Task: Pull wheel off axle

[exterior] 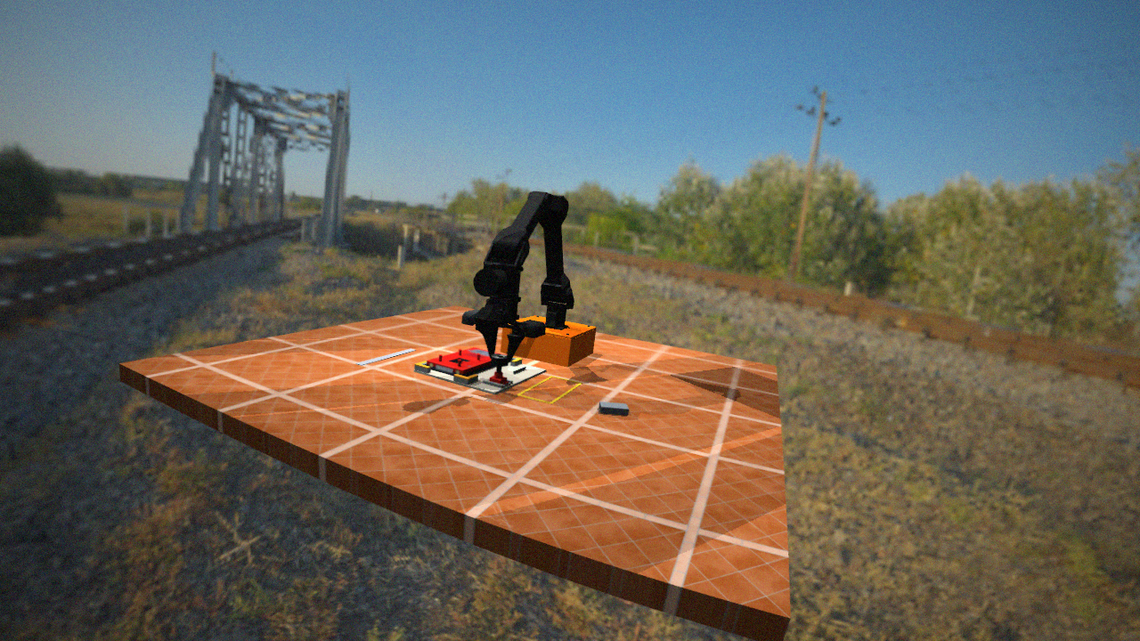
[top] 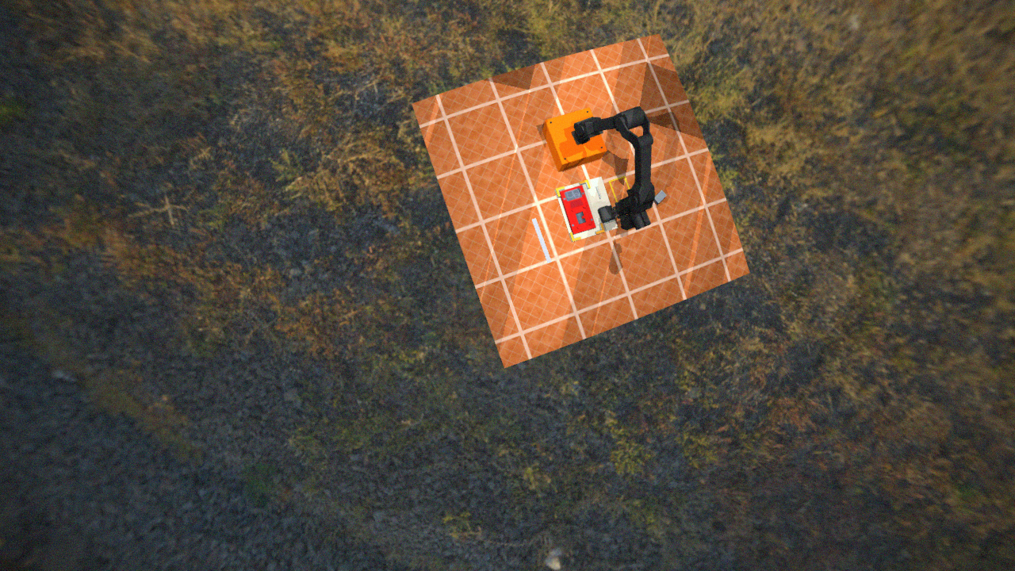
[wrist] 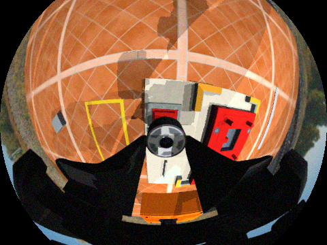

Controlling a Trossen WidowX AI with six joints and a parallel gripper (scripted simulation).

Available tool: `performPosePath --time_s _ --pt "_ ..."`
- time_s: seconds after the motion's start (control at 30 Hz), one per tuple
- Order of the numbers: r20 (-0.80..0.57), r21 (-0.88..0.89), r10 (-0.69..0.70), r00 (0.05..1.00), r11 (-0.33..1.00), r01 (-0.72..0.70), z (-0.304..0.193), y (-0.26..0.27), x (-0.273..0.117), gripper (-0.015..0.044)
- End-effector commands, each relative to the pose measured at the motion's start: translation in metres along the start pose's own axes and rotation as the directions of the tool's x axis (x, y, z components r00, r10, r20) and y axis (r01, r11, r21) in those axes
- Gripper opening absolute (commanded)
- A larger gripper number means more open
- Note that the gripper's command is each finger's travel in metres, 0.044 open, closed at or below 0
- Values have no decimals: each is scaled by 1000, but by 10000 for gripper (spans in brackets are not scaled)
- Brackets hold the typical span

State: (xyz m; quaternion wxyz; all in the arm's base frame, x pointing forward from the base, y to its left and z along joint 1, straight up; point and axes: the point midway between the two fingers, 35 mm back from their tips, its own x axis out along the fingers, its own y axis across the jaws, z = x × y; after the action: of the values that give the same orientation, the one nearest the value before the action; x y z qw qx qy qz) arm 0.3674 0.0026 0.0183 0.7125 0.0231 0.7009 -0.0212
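Note:
My gripper (exterior: pixel 500 356) (wrist: pixel 165 139) is shut on the grey and black wheel (exterior: pixel 500 360) (wrist: pixel 166 131), with one finger on each side of its rim. The wheel is level and raised above the red axle base (exterior: pixel 499 378) (wrist: pixel 165 113) on the pale board. A reddish part shows between wheel and base in the exterior view. The wheel hides the axle in the wrist view, and I cannot tell whether its tip is clear of the hub. The marked area, a yellow outline (exterior: pixel 536 398) (wrist: pixel 103 101), lies on the table beside the board and has nothing in it.
The pale board (top: pixel 600 190) (wrist: pixel 157 89) also bears a raised red block (top: pixel 576 209) (exterior: pixel 458 360) (wrist: pixel 221 119) and yellow corner pieces. A grey block (top: pixel 660 197) (exterior: pixel 613 408) (wrist: pixel 58 122) lies beyond the outline. A thin pale strip (top: pixel 541 239) (exterior: pixel 386 357) lies past the board. The orange box (top: pixel 561 145) (exterior: pixel 570 347) bears the arm.

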Motion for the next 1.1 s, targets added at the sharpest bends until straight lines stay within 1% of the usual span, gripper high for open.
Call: performPosePath --time_s 0.0,1.07 --pt "5 -1 -1 1000 1000 1 1 0 -3 0" --pt "9 -2 -1 1000 1000 1 0 0 -14 0"
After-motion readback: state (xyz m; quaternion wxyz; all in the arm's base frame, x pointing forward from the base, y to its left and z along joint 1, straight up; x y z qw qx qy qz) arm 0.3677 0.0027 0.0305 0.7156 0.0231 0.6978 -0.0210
